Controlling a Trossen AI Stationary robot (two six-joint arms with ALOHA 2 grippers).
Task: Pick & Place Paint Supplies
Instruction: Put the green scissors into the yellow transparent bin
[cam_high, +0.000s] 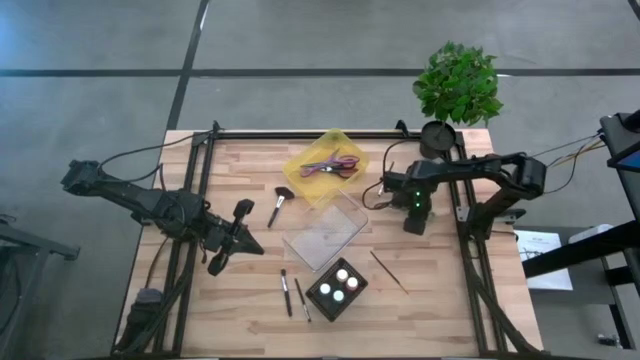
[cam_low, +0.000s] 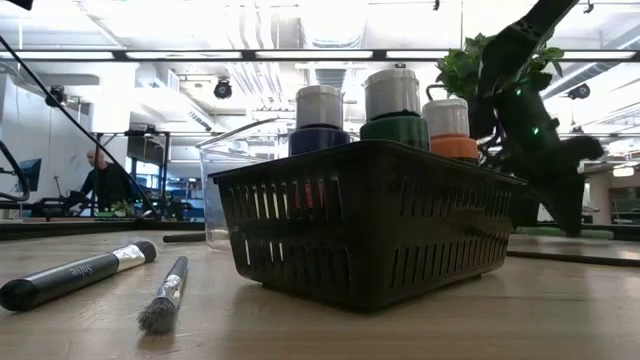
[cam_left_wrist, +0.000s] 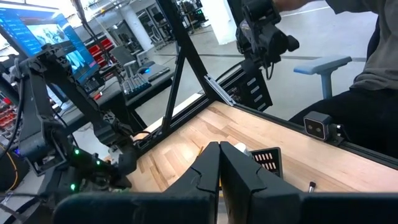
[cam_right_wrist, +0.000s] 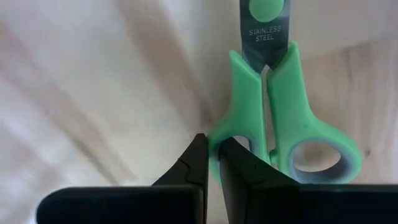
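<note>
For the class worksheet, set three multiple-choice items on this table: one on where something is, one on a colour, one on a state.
1. Where do the paint bottles stand?
A. in the yellow tray
B. in the black basket
C. in the clear container

2. What colour are the handles of the scissors at the right gripper?
A. green
B. orange
C. blue

3. How do the right gripper's jaws stand?
A. wide open
B. shut on the scissors
C. shut on a brush

Key: 1 B, the white caps rise above the basket's wall. 2 A, the right wrist view shows green handles. 3 B, the jaws pinch one handle loop.
</note>
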